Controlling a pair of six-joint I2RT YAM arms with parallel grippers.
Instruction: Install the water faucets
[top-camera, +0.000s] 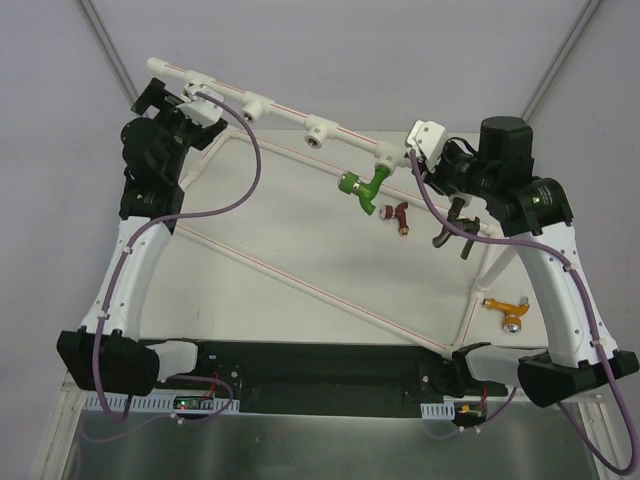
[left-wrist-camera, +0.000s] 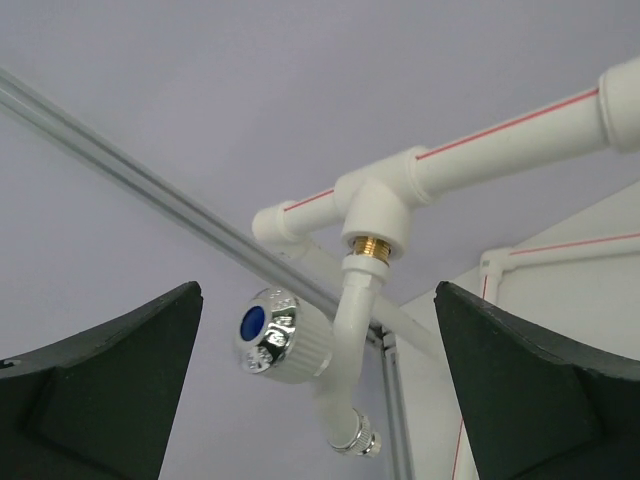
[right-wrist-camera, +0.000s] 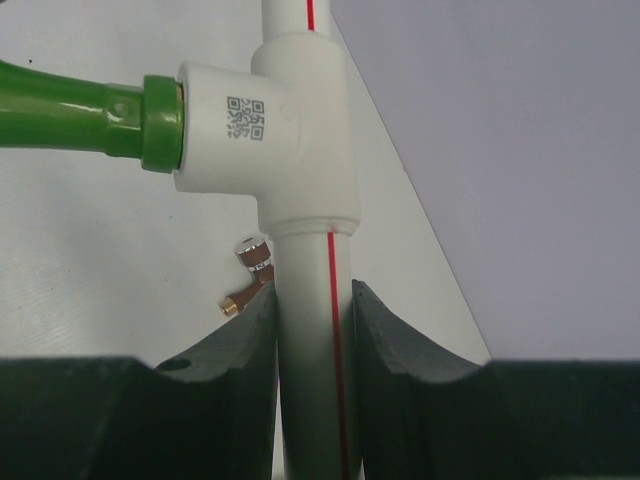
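In the top view, a white plastic pipe frame (top-camera: 300, 122) with red stripes is seen standing on the pale table (top-camera: 300, 220). A green plastic faucet (top-camera: 365, 188) is seated in one tee of the far rail. A dark red faucet (top-camera: 400, 215) lies loose near it, a dark grey faucet (top-camera: 452, 232) is seated in the rail's right-end tee, and an orange faucet (top-camera: 505, 305) lies well apart beside the right arm. Two sockets on the rail are seen unfilled.

In the left wrist view, the left gripper (left-wrist-camera: 315, 300) is spread wide and nothing is touched by either finger. A white faucet (left-wrist-camera: 345, 330) with a chrome handle (left-wrist-camera: 272, 335) hangs from a white tee fitting (left-wrist-camera: 375, 205), between the fingers but clear of both. A band of brass thread (left-wrist-camera: 372, 245) is exposed under the socket, so full seating cannot be confirmed. If another turn is wanted, the body should be gripped squarely and turned about the thread's own axis, with no side pull. Otherwise a straight retreat is advised, so that the handle is not struck.

In the right wrist view, the right gripper (right-wrist-camera: 313, 330) is clenched on the frame's pipe just below the green faucet's tee. This brace is judged worth holding whenever torque is applied.
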